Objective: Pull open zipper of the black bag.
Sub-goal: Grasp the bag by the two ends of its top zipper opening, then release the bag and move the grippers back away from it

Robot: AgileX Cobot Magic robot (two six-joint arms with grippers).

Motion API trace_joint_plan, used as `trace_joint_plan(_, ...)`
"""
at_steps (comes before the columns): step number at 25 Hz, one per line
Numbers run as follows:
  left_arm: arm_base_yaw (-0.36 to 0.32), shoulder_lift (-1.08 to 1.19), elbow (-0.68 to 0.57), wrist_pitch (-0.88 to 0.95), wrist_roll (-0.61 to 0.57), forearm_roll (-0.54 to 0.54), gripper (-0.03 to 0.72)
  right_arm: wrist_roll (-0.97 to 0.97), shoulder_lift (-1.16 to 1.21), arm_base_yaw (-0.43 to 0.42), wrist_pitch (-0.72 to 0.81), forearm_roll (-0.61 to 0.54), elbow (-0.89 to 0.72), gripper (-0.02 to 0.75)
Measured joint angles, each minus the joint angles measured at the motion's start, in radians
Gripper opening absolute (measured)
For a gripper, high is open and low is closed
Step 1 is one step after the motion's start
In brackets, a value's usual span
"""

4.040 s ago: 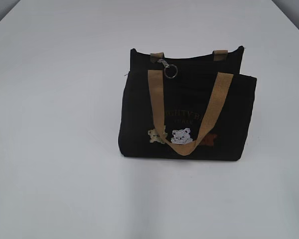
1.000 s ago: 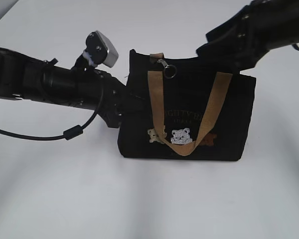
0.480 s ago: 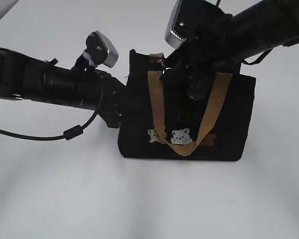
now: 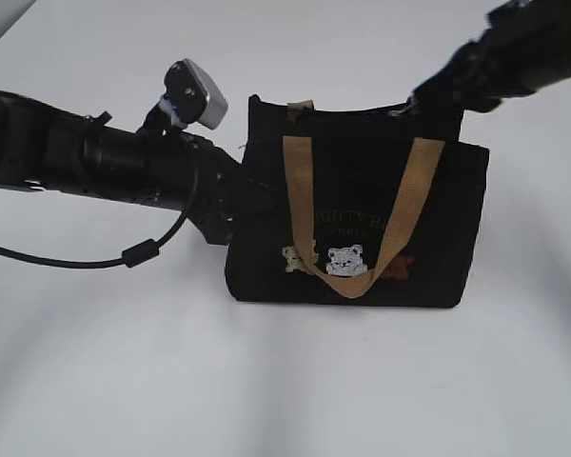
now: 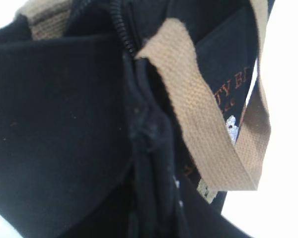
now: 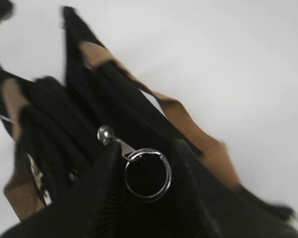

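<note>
Standing upright near the middle of a white counter: the black bag, tan handles draped down over its front, gold lettering and small bear patches below.

Pressed against the bag's left end, the left pincer — its fingertips lost in the dark fabric in the exterior view. Up close in the left wrist view, black cloth, a run of zipper teeth at the top edge and a tan strap; jaws nearly together, apparently pinching the fabric at that end, though the grip itself hidden from sight.

Reaching in from the upper right, the right pincer at the bag's top edge toward its right side. In the right wrist view, two dark ribbed fingers standing apart, the silver clasp and round ring lying between them — one finger at the clasp's side, no clear clamp on the ring visible. Motion blur softening much of that view.
</note>
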State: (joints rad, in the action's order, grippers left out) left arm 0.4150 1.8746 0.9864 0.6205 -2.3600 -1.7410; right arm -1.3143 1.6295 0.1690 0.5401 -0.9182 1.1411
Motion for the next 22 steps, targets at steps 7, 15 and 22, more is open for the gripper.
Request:
trace_joint_plan(7, 0.001, 0.0, 0.0, -0.008, -0.001, -0.001, 0.066, 0.286, -0.027, -0.262, 0.245, 0.067, 0.0, 0.239)
trace_joint_plan(15, 0.002, -0.03, 0.0, -0.075, 0.58, 0.187, 0.439, 0.563, -0.048, -0.263, 0.544, 0.112, 0.0, 0.555)
trace_joint_plan(22, 0.002, -0.202, -0.033, -0.018, 1.455, 0.775, 0.368, 0.837, -0.243, -0.265, 0.666, 0.339, -0.019, 0.419)
